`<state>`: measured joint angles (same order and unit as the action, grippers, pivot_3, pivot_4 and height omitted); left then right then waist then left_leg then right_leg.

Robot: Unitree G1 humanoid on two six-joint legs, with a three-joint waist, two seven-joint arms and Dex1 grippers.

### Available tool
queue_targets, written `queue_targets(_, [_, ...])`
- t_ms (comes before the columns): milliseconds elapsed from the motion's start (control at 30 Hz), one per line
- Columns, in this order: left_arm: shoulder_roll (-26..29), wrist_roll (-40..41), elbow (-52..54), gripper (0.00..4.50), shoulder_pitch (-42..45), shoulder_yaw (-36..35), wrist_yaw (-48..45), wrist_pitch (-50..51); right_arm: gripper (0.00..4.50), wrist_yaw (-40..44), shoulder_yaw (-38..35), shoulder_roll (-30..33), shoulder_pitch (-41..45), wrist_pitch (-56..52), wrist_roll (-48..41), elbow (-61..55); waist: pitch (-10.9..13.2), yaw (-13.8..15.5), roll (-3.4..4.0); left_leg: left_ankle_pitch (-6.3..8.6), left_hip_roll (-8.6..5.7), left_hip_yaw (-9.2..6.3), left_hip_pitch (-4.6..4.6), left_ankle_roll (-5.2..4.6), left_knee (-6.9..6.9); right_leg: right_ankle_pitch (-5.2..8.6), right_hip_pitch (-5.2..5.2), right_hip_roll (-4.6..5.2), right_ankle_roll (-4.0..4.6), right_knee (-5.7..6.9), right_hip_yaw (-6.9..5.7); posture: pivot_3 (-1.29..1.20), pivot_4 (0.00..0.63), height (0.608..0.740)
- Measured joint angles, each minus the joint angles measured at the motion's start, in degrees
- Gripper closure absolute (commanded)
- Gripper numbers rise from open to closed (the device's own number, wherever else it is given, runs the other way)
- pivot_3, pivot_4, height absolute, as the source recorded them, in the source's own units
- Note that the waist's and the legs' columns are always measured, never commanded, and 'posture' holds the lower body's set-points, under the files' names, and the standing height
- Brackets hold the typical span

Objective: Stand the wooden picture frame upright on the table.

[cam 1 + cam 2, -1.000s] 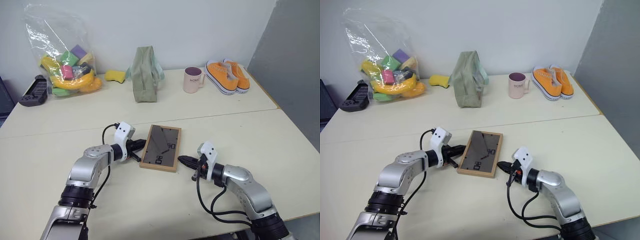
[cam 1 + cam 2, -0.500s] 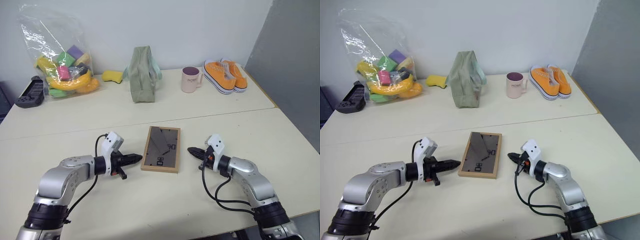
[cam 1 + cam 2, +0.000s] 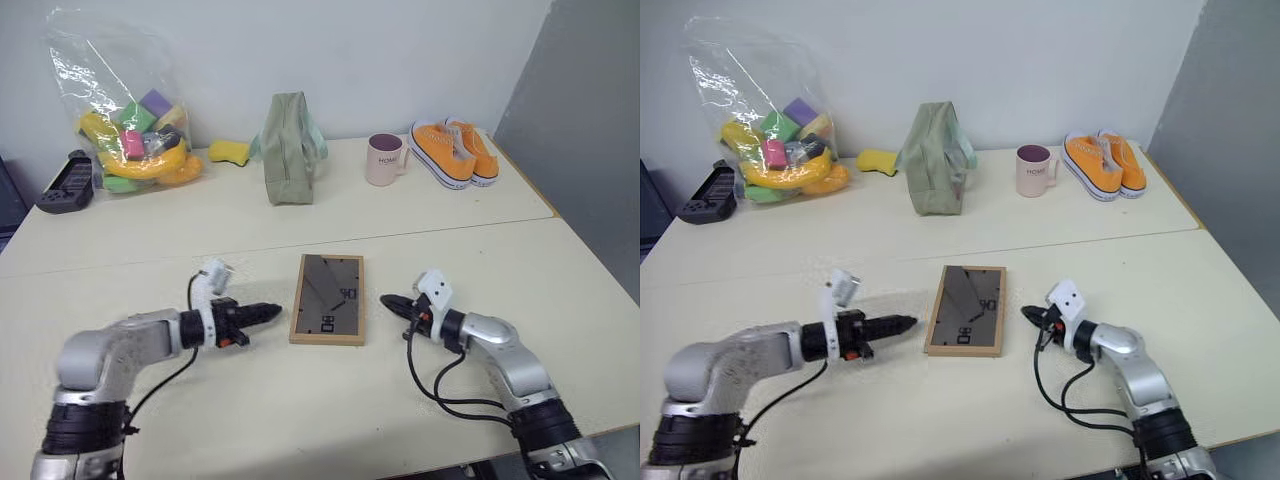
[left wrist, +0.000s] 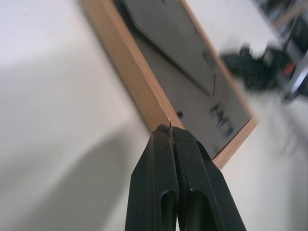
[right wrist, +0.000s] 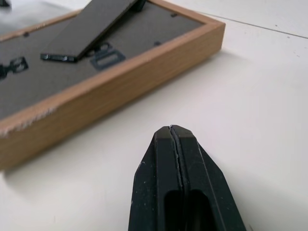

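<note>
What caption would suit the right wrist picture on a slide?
Shut right hand poised just short of the wooden picture frame, which lies back-up on the table.

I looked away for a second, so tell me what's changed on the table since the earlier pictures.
The left gripper, which was against the left edge of the wooden picture frame, has drawn back and now sits apart from it. The right gripper has also backed off a little to the right. The frame was nudged straighter, and still lies back-up on the table. Both grippers stay shut and empty.
</note>
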<state>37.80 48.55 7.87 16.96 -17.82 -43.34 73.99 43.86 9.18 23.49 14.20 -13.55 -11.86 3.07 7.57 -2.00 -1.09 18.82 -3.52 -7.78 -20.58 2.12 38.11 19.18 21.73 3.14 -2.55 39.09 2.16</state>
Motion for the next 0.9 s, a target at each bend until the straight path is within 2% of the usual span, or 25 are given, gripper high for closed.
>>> queue_targets(33, [0.12, 2.31, 0.04, 4.07, 0.78, -1.51, 0.23, 3.48, 4.50, 0.33, 0.04, 0.54, -0.41, 0.11, 0.00, -0.47, 0.00, 0.00, 0.00, 0.00, 0.00, 0.00, 0.00, 0.00, 0.01, 0.00, 0.00, 0.00, 0.00, 0.00, 0.00, 0.00, 0.150, 0.740])
queue_targets(200, [0.93, 13.51, -2.61, 3.01, 5.80, -6.12, 3.88, 17.06, 4.50, 2.30, 0.03, 2.77, -1.97, 1.15, -0.07, -1.57, -0.02, 0.07, -0.02, 0.00, 0.00, -0.05, 0.02, 0.00, 0.04, 0.00, -0.02, 0.00, 0.00, 0.01, -0.03, 0.00, 0.150, 0.740])
queue_targets(400, [3.13, 25.74, -5.94, 1.62, 5.80, -5.46, 12.50, 18.24, 4.50, 2.33, 0.06, 2.81, -2.14, 1.67, -0.08, -1.59, -0.02, -0.05, -0.02, 0.00, 0.00, -0.03, 0.04, 0.01, 0.05, 0.00, 0.00, 0.01, 0.00, 0.02, 0.01, 0.00, 0.150, 0.740])
queue_targets(633, [5.66, 34.59, -8.75, 0.05, 4.86, -4.76, 20.89, 18.24, 4.50, 2.26, 0.04, 2.76, -2.26, 1.78, -0.11, -1.58, -0.02, -0.02, -0.02, 0.00, 0.00, -0.03, 0.04, 0.01, 0.09, 0.00, 0.02, 0.00, 0.00, 0.05, 0.03, 0.00, 0.150, 0.740])
queue_targets(900, [8.08, 38.40, -13.53, 0.05, 4.71, -2.37, 27.14, 18.23, 4.50, 2.27, 0.17, 2.80, -2.46, 2.83, 1.61, -1.37, 0.02, 0.09, 0.00, 0.01, -0.11, -0.05, 0.06, 0.03, 0.66, -0.05, 0.38, 0.00, 0.00, 0.84, 0.19, 0.00, 0.150, 0.740])
